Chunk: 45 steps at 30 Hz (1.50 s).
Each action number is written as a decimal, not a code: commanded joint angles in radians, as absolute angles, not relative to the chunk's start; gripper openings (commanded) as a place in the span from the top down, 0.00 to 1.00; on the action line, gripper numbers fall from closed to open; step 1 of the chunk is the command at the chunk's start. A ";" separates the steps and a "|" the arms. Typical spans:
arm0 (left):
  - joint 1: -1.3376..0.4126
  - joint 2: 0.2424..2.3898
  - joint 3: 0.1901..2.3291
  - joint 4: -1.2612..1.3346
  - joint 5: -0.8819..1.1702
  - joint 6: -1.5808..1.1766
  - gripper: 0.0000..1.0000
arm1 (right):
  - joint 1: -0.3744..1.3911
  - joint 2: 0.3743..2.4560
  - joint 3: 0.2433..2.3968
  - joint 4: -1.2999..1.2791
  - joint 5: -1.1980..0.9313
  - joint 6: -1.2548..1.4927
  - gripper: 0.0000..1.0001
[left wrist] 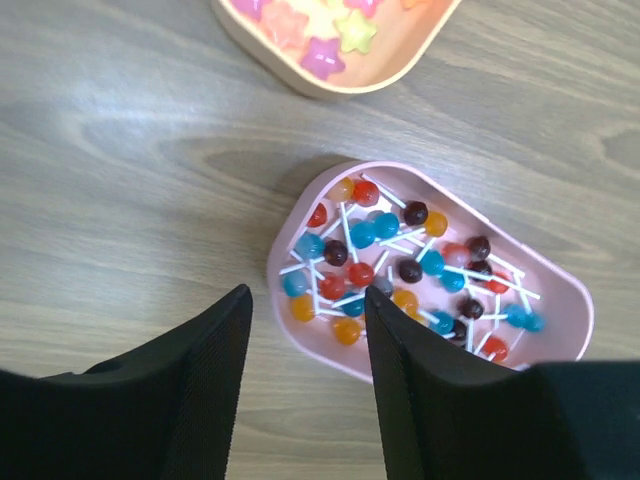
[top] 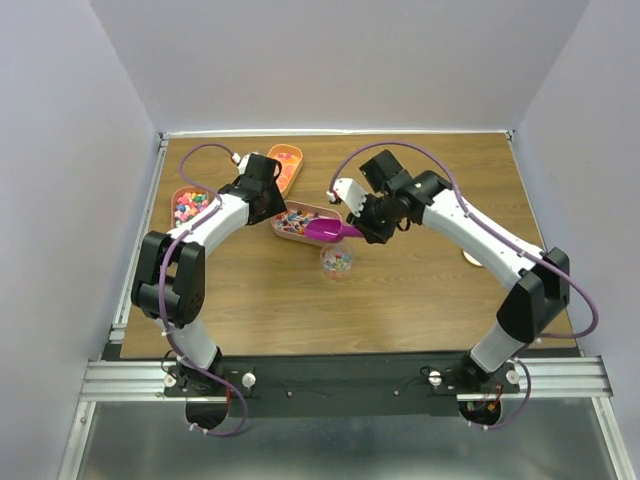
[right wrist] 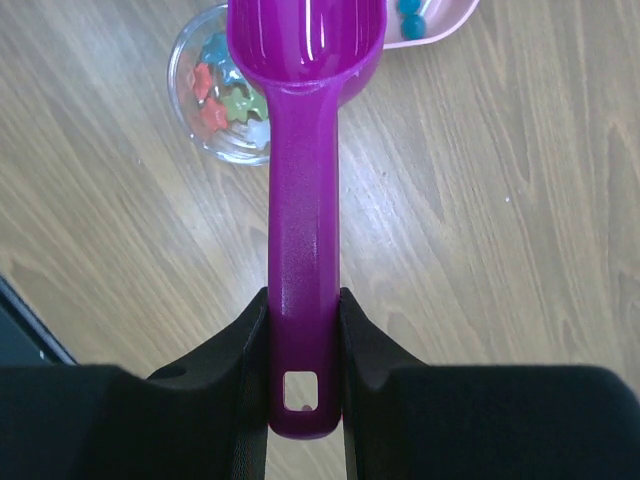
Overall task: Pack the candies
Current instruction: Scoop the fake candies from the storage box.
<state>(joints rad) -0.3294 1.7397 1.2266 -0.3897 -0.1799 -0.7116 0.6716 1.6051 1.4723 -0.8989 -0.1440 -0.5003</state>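
since my left claw (left wrist: 308,312) hangs about half open with nothing in it, just off the near end of the pink tray (left wrist: 470,215), i'd put it to work first: close on that tray's wall so it can't skid. the candies (left wrist: 400,272) lie heaped inside, little balls on white sticks, all tangled (a peach tray (left wrist: 300,85) of star sweets (left wrist: 322,58) sits beyond, apart from this one). further right, my right claw (right wrist: 303,322) is clamped on the handle of the magenta scoop (right wrist: 305,150), near its end, and what i can see of the bowl is bare. the clear cup (right wrist: 178,110), some star sweets in it, stands on the table (right wrist: 500,250) just beside the scoop's neck, partly under the bowl. i judge the next scoop wants a low, shallow entry under the pile, a slow lift so the sticks don't drag extras out, then a gentle tilt right over the cup's narrow mouth
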 commanded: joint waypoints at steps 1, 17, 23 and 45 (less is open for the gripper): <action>-0.316 1.677 1.249 -0.371 -0.209 -0.536 0.42 | 0.644 1.765 1.667 -1.139 -0.127 -0.615 0.99; -0.299 1.741 1.241 -0.291 -0.137 -0.345 0.45 | 0.629 1.971 1.965 -1.358 -0.029 -0.598 0.99; -0.299 1.776 1.246 -0.287 -0.095 -0.357 0.46 | 0.629 2.020 2.011 -1.388 -0.009 -0.586 0.99; -0.301 1.813 1.252 -0.284 -0.058 -0.391 0.49 | 0.629 2.022 2.056 -1.367 0.046 -0.603 0.99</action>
